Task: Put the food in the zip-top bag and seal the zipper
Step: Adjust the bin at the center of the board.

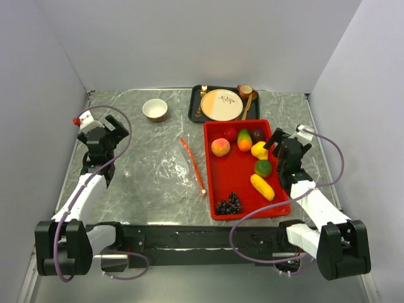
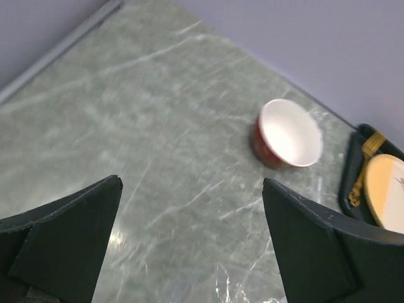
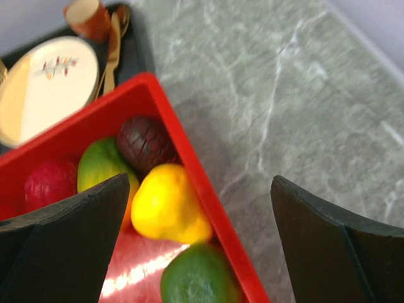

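Note:
The clear zip-top bag (image 1: 163, 175) lies flat on the table centre, its orange-red zipper (image 1: 192, 166) along the right edge; a bag corner shows in the left wrist view (image 2: 243, 281). The food sits in the red tray (image 1: 235, 174): peach (image 1: 219, 147), apple (image 1: 230, 134), mango (image 1: 244, 140), plum (image 1: 257, 134), lemon (image 1: 259, 150), lime (image 1: 263, 168), banana piece (image 1: 262, 187), grapes (image 1: 228, 204). My left gripper (image 1: 111, 130) is open and empty, left of the bag. My right gripper (image 1: 282, 146) is open over the tray's right rim, near the lemon (image 3: 167, 205), lime (image 3: 199, 278) and plum (image 3: 144, 144).
A small bowl (image 1: 154, 110) stands at the back; it also shows in the left wrist view (image 2: 287, 134). A black tray (image 1: 194, 108) holds a cream plate (image 1: 221, 104), cutlery and a cup (image 1: 245, 91). Walls enclose the table on three sides.

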`<action>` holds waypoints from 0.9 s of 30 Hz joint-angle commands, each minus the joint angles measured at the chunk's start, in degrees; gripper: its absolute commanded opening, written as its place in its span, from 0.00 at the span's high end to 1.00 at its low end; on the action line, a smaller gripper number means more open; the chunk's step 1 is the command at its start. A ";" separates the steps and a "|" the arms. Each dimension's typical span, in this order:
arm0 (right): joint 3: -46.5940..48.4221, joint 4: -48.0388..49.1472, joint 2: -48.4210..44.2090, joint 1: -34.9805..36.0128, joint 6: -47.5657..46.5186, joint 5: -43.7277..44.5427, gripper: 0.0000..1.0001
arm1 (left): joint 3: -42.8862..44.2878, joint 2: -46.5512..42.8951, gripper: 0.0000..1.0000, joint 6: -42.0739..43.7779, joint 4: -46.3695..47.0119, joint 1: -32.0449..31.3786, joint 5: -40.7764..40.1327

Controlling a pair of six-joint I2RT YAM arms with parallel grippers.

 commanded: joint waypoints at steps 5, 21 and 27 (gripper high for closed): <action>8.43 -10.98 -0.59 0.14 3.90 -17.00 0.00 | 13.57 11.11 0.01 -17.87 -35.00 2.16 -7.87; 12.57 -22.06 5.82 0.05 3.73 -31.97 0.00 | 8.95 -5.81 0.01 -15.36 -36.50 -8.99 19.06; 17.49 -26.98 12.14 -0.21 2.24 -25.75 0.00 | 7.36 -11.72 0.01 -15.28 -37.03 -17.69 18.88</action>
